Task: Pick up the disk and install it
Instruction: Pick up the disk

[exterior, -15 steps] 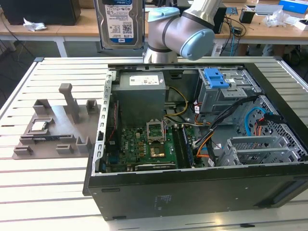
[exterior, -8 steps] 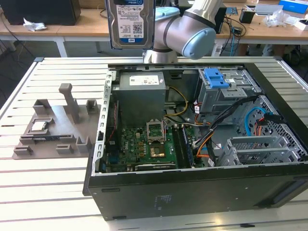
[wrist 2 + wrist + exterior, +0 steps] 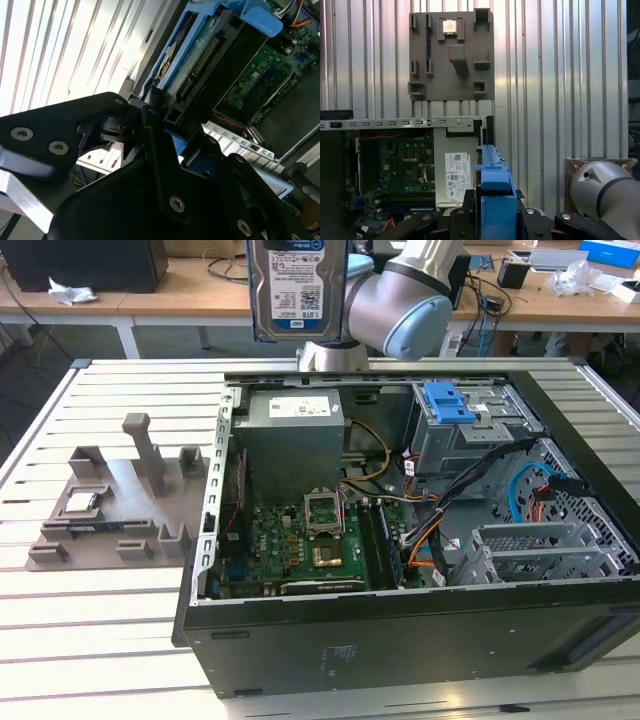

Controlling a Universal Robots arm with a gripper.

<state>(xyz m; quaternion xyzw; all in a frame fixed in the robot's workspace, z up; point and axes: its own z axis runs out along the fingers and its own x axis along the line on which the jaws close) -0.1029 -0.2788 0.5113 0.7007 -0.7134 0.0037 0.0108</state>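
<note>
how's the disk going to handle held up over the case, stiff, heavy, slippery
Probably stiff: the disk is a flat metal slab and hangs upright without sagging. Likely heavy for its size, being metal-bodied. The hand grips its smooth blue plastic frame, so it might slip or pivot if bumped.

The silver rectangular metal disk (image 3: 297, 285) hangs clear above the open black computer case (image 3: 400, 650); inside, black and orange cables (image 3: 470, 472) cross beside the grey metal drive cage (image 3: 482, 436).
</note>
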